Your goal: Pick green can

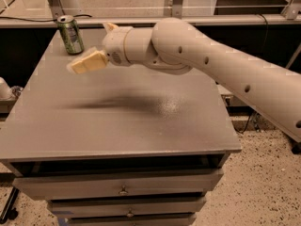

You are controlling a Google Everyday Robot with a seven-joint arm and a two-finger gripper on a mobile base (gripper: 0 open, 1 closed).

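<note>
Arm (225, 65) stretched leftward over table (117, 131); pincer (90, 46) fingers apart, hovering just beside green can (70, 34), not touching.

I saw the grey table (141, 140) bearing the green can (70, 34) (back-left corner), the gripper (85, 63) hovering nearby above it

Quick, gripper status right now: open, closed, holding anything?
Gripper: open; nothing seen in it. It hangs above the table beside the green can, not touching it.
</note>
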